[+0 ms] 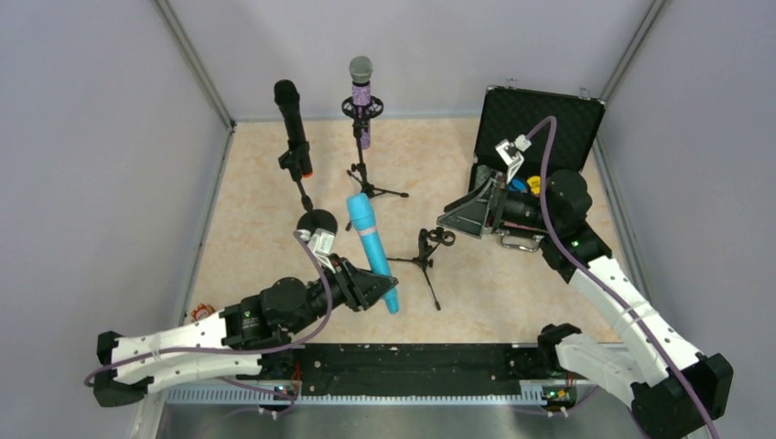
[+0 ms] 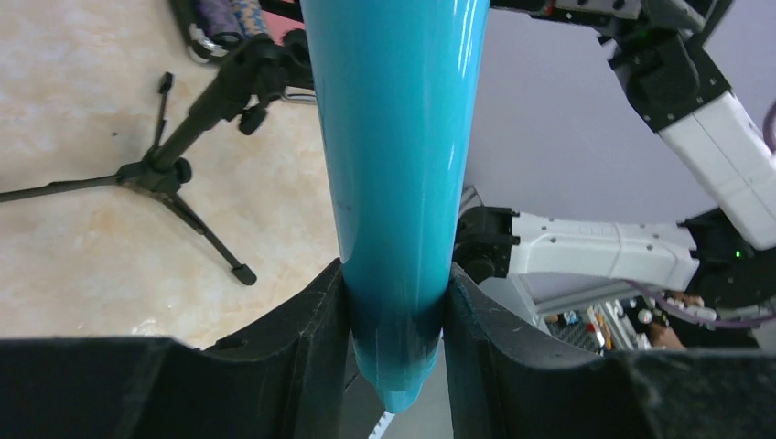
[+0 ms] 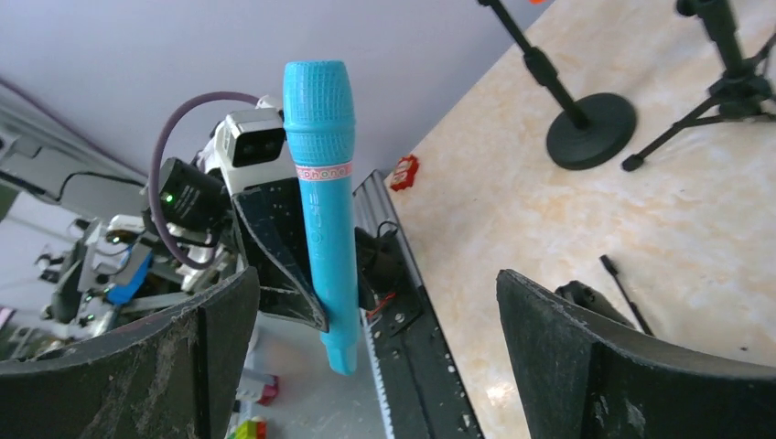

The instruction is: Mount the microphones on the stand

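My left gripper [image 1: 377, 289] is shut on the cyan microphone [image 1: 371, 249], near its tail, holding it off the table with its head tilted up and away; it also shows in the left wrist view [image 2: 395, 165] and the right wrist view [image 3: 325, 197]. An empty small tripod stand [image 1: 426, 260] stands just right of it, its clip [image 1: 437, 239] at the top. The black microphone with an orange ring [image 1: 293, 126] sits on a round-base stand [image 1: 317, 222]. The purple glitter microphone [image 1: 362, 101] sits on a tripod stand [image 1: 366, 183]. My right gripper [image 1: 467, 218] is open and empty right of the empty stand.
An open black case [image 1: 540, 119] with small coloured items stands at the back right behind my right arm. Grey walls enclose the tabletop on three sides. A black rail [image 1: 412, 357] runs along the near edge. A small red-orange item [image 1: 201, 313] lies at the left edge.
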`<state>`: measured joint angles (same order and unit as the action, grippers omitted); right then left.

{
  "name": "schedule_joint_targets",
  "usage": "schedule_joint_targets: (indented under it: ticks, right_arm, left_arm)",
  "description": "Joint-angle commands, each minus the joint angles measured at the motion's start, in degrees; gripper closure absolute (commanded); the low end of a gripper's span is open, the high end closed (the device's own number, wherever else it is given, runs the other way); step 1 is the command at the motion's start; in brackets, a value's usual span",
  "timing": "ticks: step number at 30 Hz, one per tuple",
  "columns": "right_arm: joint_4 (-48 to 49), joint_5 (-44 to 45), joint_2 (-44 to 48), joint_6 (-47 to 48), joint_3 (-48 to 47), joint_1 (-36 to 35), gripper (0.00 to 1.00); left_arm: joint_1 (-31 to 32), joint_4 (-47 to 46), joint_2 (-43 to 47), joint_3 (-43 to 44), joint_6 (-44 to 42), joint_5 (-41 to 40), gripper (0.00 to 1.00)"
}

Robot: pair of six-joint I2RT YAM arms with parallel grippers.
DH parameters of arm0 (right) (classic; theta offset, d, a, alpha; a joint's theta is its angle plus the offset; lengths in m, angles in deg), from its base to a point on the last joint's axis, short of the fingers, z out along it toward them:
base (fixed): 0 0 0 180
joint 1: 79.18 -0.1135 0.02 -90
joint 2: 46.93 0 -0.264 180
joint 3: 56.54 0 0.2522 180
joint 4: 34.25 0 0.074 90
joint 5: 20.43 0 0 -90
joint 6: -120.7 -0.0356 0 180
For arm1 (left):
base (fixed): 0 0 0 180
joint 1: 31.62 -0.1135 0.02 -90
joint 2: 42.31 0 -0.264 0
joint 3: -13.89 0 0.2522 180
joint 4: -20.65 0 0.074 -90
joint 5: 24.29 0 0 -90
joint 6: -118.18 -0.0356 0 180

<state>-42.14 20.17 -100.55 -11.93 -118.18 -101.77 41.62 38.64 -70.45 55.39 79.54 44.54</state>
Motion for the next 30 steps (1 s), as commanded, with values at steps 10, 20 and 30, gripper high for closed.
schedule_joint_targets:
  ticks: [10,20,30]
  right_arm:
    - [18.62,-2.60,-5.40,-10.30,1.38,-12.76,0.06]
    - [29.90,-1.73,-7.56,-16.64,4.91,-16.89,0.18]
    - [33.23,-0.70,-9.34,-18.37,5.69,-19.08,0.42]
  left_arm:
    - [0.07,-13.55,-16.11,10.62,-9.42,17.80,1.00]
    - [0.07,-15.39,-16.17,9.98,-9.31,17.95,1.00]
    - [0.07,-14.61,-13.30,7.59,-7.93,15.17,1.00]
